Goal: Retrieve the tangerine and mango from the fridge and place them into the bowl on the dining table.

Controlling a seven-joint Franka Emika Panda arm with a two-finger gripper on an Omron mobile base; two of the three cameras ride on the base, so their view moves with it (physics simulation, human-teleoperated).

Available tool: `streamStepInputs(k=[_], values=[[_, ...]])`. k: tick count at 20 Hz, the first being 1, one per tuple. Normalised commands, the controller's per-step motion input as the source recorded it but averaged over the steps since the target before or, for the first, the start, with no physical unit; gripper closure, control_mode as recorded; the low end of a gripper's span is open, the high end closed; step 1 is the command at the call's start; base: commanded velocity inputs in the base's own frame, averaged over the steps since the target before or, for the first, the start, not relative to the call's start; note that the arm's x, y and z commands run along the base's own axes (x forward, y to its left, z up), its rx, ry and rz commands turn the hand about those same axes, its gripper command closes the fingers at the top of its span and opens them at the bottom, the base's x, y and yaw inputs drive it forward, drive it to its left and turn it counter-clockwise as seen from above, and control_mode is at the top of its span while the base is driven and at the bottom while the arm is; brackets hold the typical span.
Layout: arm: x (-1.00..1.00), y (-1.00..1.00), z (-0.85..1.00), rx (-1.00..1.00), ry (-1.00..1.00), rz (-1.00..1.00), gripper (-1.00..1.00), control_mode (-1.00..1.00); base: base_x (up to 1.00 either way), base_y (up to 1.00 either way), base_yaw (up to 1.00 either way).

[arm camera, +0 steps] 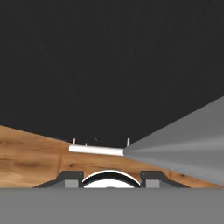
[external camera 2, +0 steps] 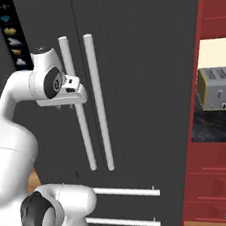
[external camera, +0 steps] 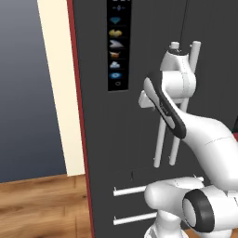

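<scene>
In the left base view, the fridge [external camera: 121, 135] fills the centre and right of the frame, doors closed, with its icon strip [external camera: 117, 44] at upper centre. The gripper [external camera: 148, 103] sits at centre right against the left vertical bar handle [external camera: 160, 144]; finger spacing cannot be determined here. In the right base view, the gripper [external camera 2: 69, 104] meets the left vertical bar handle [external camera 2: 80, 119] at centre left; a toaster [external camera 2: 220, 88] stands at the right edge. In the hand view, the fingertips [arm camera: 70, 178] stand wide apart at bottom centre, with nothing between them, facing the dark fridge door [arm camera: 109, 65] above wooden floor [arm camera: 30, 153].
</scene>
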Motion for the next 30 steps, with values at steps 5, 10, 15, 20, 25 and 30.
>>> streamStepInputs(k=[5,10,15,20,25,30], values=[[-0.19,-0.08,0.00,0.00,-0.03,0.00,-1.00,-1.00,0.00,0.00,0.00],[-0.44,-0.38,0.00,0.00,-0.09,0.00,-1.00,-1.00,0.00,0.00,0.00],[-0.36,-0.22,-0.03,0.00,-0.04,0.00,-1.00,-1.00,0.00,0.00,0.00],[-0.14,0.00,-0.17,0.00,0.00,0.00,-1.00,-1.00,0.00,0.00,0.00],[-0.15,0.00,-0.20,0.00,0.00,0.02,-1.00,1.00,-0.05,0.00,0.01],[0.00,0.00,0.00,0.00,0.00,0.00,-1.00,1.00,-0.36,-0.05,0.03]])
